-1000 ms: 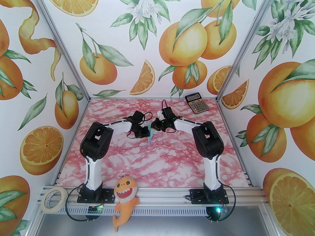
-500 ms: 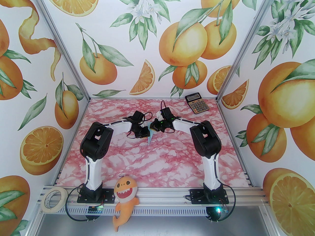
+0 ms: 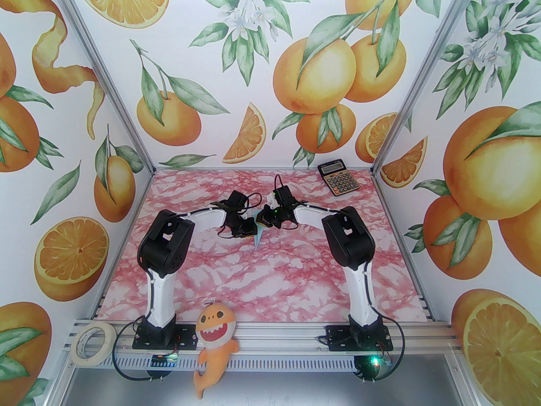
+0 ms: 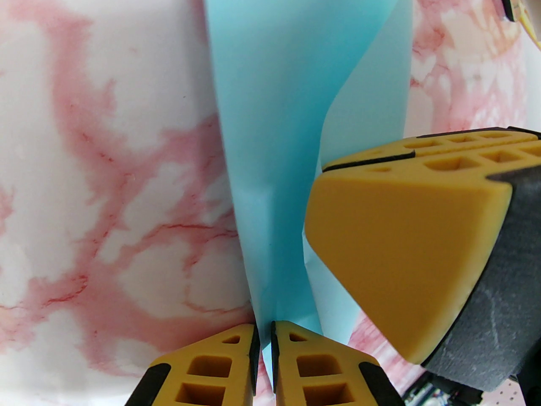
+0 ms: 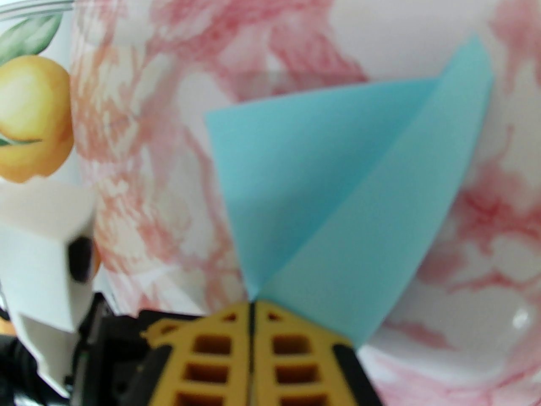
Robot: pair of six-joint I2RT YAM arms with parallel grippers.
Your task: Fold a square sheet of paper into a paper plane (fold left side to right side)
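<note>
The half-folded paper plane (image 3: pixel 257 236) is lying on the marbled table (image 3: pixel 253 281), clamped in the left gripper (image 4: pixel 263 341) and the right gripper (image 5: pixel 252 311), presumably so its layers are held aligned.

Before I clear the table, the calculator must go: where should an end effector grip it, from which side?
Grip the calculator across its long edges, coming down from above. It lies flat on the table by the far right corner, slightly turned, so probably rotate the end effector to match.
</note>
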